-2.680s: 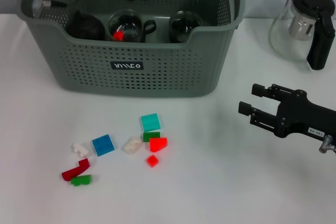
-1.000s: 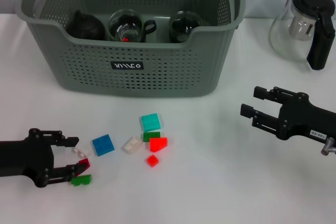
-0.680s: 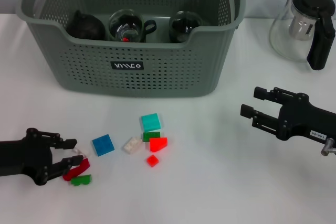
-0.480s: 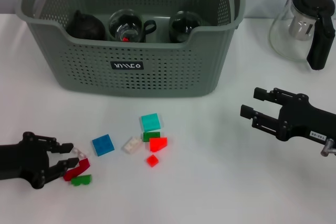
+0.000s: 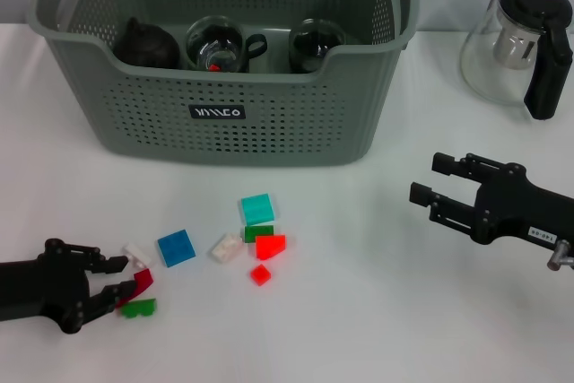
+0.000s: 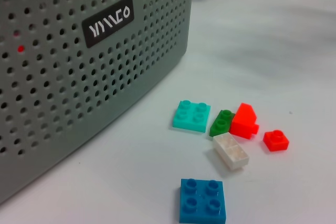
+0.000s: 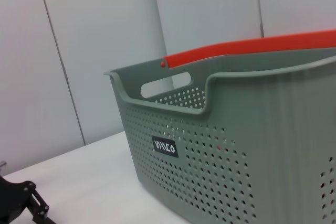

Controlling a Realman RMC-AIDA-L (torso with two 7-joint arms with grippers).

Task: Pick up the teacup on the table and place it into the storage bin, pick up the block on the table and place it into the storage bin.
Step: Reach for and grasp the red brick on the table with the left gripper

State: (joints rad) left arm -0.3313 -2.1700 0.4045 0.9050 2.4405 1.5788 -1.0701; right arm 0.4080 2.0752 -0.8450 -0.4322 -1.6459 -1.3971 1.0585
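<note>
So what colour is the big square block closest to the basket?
Turquoise, clearest in the left wrist view.

At the start the left arm reached over the upper left of the frame, above the storage bin [image 5: 260,123]; it has since swung down, and the left gripper [image 5: 115,278] now lies low at the lower left on the table. Its open fingers [image 5: 106,264] have closed in somewhat around the dark red block [image 5: 141,278]. That block has turned slightly, now just above the green block [image 5: 137,309].
</note>
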